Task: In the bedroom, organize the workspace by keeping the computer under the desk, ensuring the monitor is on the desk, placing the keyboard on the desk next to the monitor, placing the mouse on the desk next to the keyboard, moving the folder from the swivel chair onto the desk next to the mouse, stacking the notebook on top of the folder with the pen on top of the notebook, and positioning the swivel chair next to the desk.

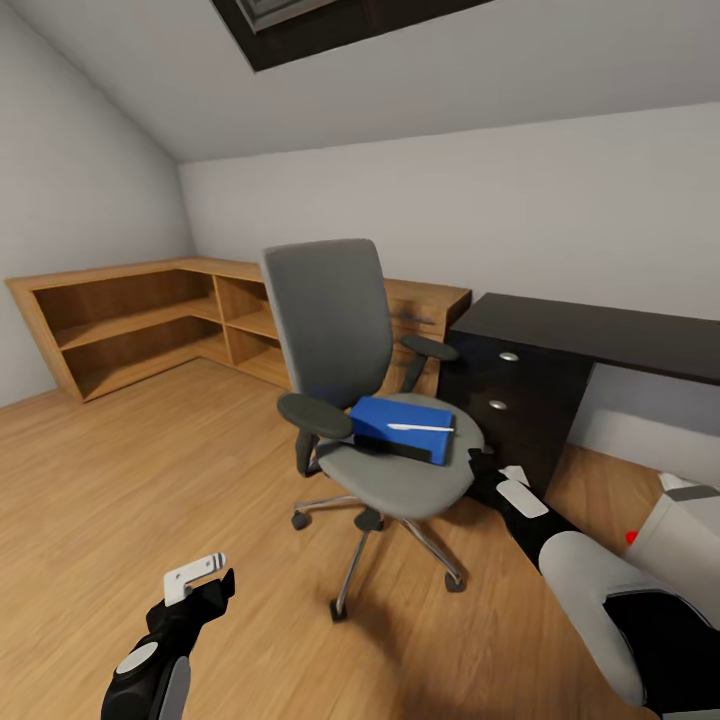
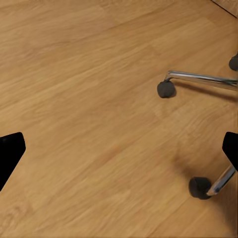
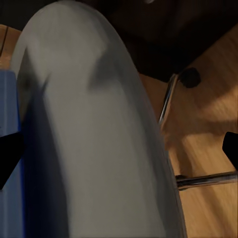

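Note:
The swivel chair [image 1: 330,320] stands mid-room, its grey seat [image 3: 99,124] to the left of the black desk [image 1: 600,335]. The blue folder [image 1: 385,415] lies on the seat with a thin white pen [image 1: 420,428] on top and a flat black item partly under it. My right gripper [image 1: 512,485] is open at the seat's right edge, its fingers either side of the rim. My left gripper [image 1: 200,578] hangs open low over the floor, near the chair's chrome base [image 2: 203,78]. A pale grey box with a red mark [image 1: 685,530], apparently the computer, sits under the desk.
Light wooden low shelves [image 1: 150,320] run along the back left walls. The ceiling slopes down on the left. Wood floor [image 1: 150,470] stretches left of the chair. The desk's drawer block [image 1: 510,400] stands close behind my right gripper.

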